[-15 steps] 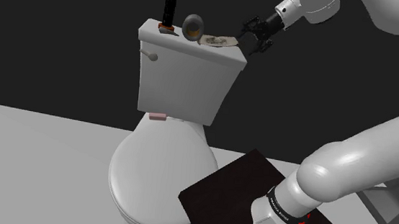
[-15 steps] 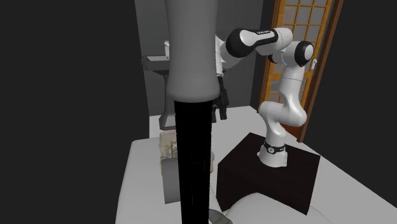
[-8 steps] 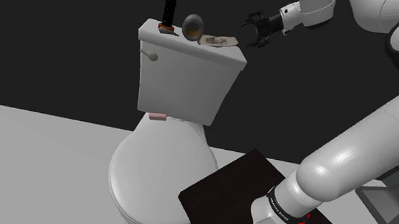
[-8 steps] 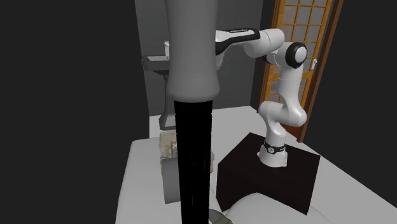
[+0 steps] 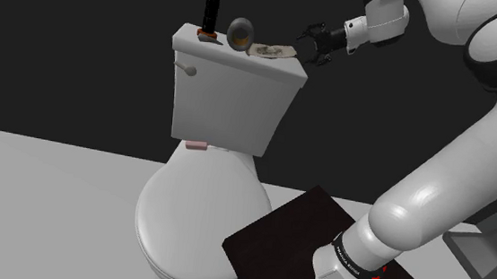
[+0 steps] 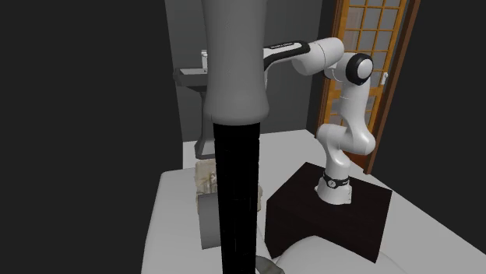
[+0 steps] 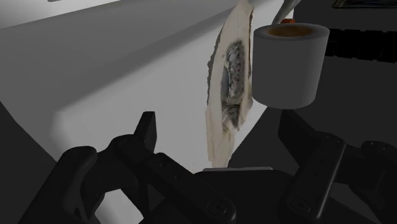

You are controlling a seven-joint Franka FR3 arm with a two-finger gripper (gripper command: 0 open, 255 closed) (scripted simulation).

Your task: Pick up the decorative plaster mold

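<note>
Beige and ragged-edged, the plaster mold (image 5: 274,50) lay flat on the white tank lid (image 5: 191,37) of a toilet, at the end of the lid nearest the arm. In the wrist view the plaster mold (image 7: 229,83) ran up to the lid's edge, directly ahead of the gap between the fingers. A grey roll (image 5: 240,33) stood just beside it, and a black rod (image 5: 213,4) rose from the lid's far end.

The gripper (image 5: 305,45) hung off the end of the tank, apart from the mold, jaws spread wide and holding nothing.

The chief risk seemed to be the mold's thinness. With so little height above the lid, fingers coming in level would probably ride over it or strike the lid's rim instead of closing on it. A push along the lid could shove the piece into the roll (image 7: 286,63) and knock that over. A sideways nudge near the edge might tip the mold off the tank toward the toilet seat (image 5: 183,219). Its thin margins also looked likely to chip under a hard pinch.
</note>
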